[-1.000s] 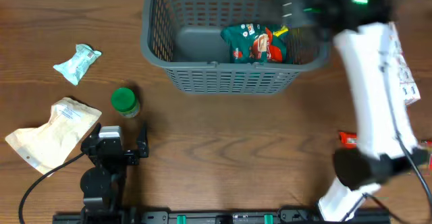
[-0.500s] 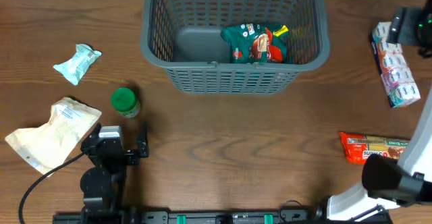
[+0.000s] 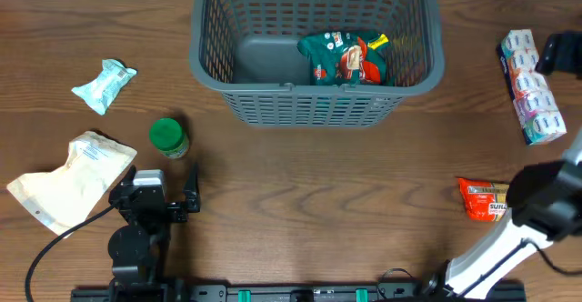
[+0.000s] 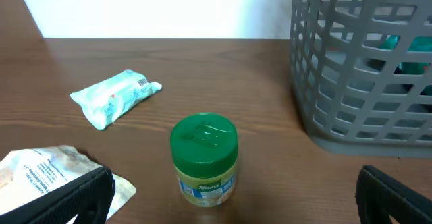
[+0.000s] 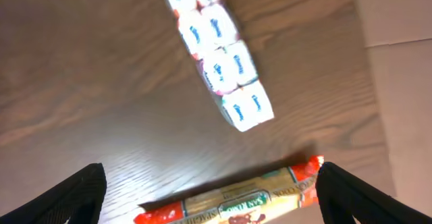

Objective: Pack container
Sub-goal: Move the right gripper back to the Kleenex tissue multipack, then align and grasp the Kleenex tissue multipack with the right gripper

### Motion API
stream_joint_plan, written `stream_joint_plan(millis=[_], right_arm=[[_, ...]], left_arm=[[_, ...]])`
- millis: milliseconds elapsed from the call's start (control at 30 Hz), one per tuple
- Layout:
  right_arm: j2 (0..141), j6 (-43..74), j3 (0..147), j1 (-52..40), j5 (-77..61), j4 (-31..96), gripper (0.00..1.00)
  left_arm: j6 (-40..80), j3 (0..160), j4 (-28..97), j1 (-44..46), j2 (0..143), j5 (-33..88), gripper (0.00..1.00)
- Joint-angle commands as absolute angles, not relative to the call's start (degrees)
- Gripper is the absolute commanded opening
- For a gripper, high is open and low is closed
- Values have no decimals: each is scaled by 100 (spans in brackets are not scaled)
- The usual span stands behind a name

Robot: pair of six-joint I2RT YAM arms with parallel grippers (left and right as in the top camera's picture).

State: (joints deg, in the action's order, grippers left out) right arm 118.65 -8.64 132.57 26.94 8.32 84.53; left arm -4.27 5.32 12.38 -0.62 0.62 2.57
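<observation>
While your right claw (image 5: 216,187) hangs wide near the white multipack (image 5: 236,198), square it across the short side before closing. Basket (image 3: 273,88) sits top-centre, well apart. Left claw (image 4: 233,198) wide too, parked.

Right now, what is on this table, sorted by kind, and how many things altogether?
Basket: 1, the container
Jar: 1, the green-lidded jar
Soft packets: 4, the teal snack bag inside the container, pale packet, beige pouch, red packet
Multipack: 1, the white multipack
Total: 7
</observation>
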Motion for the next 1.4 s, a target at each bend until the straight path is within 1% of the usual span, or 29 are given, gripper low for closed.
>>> stream_joint_plan(millis=[0, 133, 367, 633, 900, 967, 1233, 1367], right_arm=[[12328, -1249, 13220, 2808, 499, 8407, 84], [12766, -1511, 13220, 2923, 283, 8324, 85], [13402, -1636, 13220, 3245, 270, 8171, 85], [13605, -1743, 13203, 3586, 69, 7835, 85], [13607, -2567, 13104, 3592, -967, 7682, 85], [13607, -2718, 12980, 3586, -1142, 7585, 85], [13607, -3063, 12027, 3573, -1131, 7013, 86], [13607, -3068, 11762, 3514, -733, 6827, 86]], left_arm=[[-377, 397, 1280, -56, 23, 191, 99], [-375, 397, 1278, -56, 23, 191, 99], [-375, 397, 1278, -56, 23, 191, 99], [-375, 397, 1278, -56, 23, 191, 99], [-375, 397, 1280, -56, 23, 191, 99], [-375, 397, 1278, -56, 23, 191, 99], [-375, 397, 1278, -56, 23, 191, 99], [-375, 397, 1278, -56, 23, 191, 99]])
